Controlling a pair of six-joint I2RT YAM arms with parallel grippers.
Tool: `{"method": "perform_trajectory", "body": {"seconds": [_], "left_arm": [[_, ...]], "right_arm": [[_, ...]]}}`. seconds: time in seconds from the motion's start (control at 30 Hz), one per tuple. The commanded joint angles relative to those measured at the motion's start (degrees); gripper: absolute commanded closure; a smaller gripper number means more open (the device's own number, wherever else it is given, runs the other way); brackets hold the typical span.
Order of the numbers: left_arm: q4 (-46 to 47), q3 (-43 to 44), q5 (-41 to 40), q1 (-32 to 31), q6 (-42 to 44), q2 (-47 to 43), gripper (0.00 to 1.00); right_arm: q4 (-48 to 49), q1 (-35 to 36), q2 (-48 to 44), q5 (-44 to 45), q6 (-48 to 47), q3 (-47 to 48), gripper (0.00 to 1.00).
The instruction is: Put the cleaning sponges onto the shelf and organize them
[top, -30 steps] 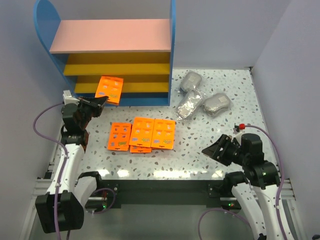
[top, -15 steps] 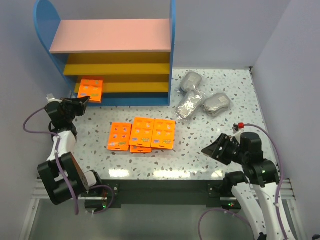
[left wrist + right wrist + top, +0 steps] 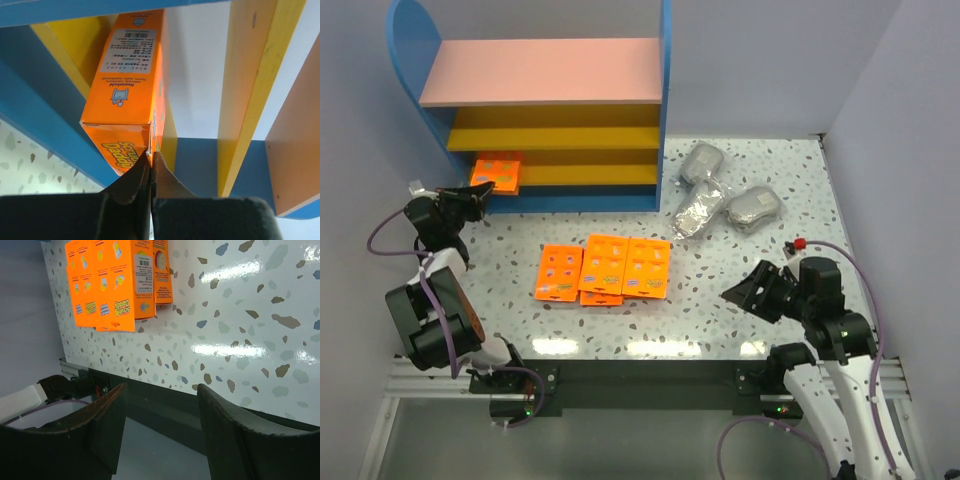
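An orange pack is pinched at its edge by the L gripper, partly slid onto the shelf at its bottom level, L end, so a push further in is needed next, before release, w/ the R gripper spread, idle.

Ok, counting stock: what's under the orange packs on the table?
One more orange pack peeks out under the middle pack; its remainder, and anything deeper, is covered.

This looks like a robot test lab. A speckled desk is boxed in by plain grey walls. A left arm and a right arm are bolted to a metal rail at the near edge, with purple wires looping off them. A bright shelf stands at the far left corner.
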Motion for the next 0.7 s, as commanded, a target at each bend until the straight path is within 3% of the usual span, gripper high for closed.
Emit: {"method": "perform_trajectory", "body": {"seconds": [0.0, 0.67], "left_arm": [[6.92, 3.43, -0.03, 0.47, -2.22, 1.63, 1.0], [16.16, 4.92, -2.84, -1.11, -8.37, 10.51, 1.0]], "right_arm": [[4.61, -0.03, 2.3, -1.89, -0.91, 0.99, 0.39], [10.33, -0.11, 8.37, -2.68, -1.43, 1.52, 0.38]]}}
